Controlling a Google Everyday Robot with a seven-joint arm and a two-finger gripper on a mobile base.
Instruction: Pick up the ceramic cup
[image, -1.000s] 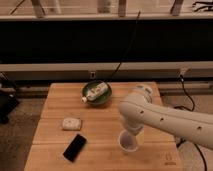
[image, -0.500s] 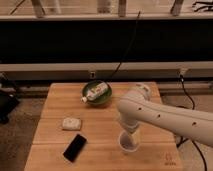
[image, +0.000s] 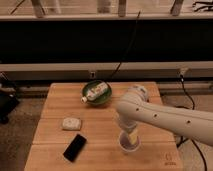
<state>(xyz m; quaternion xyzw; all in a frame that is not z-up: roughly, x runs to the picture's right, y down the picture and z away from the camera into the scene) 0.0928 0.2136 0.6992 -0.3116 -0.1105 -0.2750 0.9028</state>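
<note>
The ceramic cup is a small white round cup with a pinkish inside. It stands near the front right of the wooden table. My white arm reaches in from the right. My gripper points down right over the cup, at its rim, and hides part of it.
A green bowl with a bottle lying in it sits at the back middle. A pale wrapped snack lies at the left. A black phone lies at the front left. A dark wall with cables runs behind the table.
My arm has swung left and lowered, and the gripper has come down onto the cup. The cup and the other objects have not moved.
</note>
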